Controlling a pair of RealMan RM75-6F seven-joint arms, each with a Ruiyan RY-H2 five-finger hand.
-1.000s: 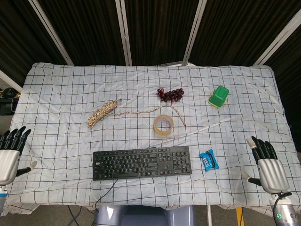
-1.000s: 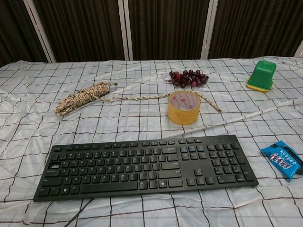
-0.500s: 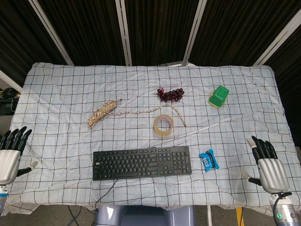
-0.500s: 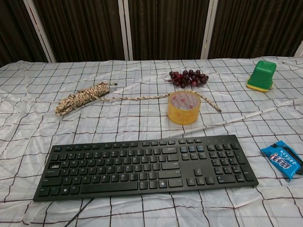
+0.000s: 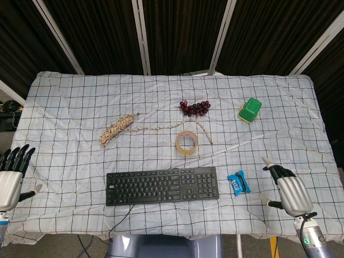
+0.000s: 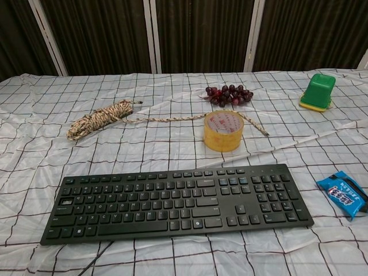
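Note:
My left hand (image 5: 11, 180) hangs at the table's near left edge, fingers straight and apart, holding nothing. My right hand (image 5: 290, 191) is over the near right corner, fingers partly curled and empty, a short way right of a blue snack packet (image 5: 238, 183) (image 6: 343, 194). A black keyboard (image 5: 162, 185) (image 6: 175, 201) lies along the front centre. Behind it stands a roll of yellowish tape (image 5: 186, 141) (image 6: 223, 130). Neither hand shows in the chest view.
A coiled rope bundle (image 5: 115, 129) (image 6: 98, 119) trails a strand toward the tape. Dark grapes (image 5: 194, 108) (image 6: 229, 94) and a green cup sit further back. A checked white cloth (image 5: 70, 107) covers the table.
My right hand has moved left and slightly forward, toward the blue packet. The left hand and all objects are unchanged.

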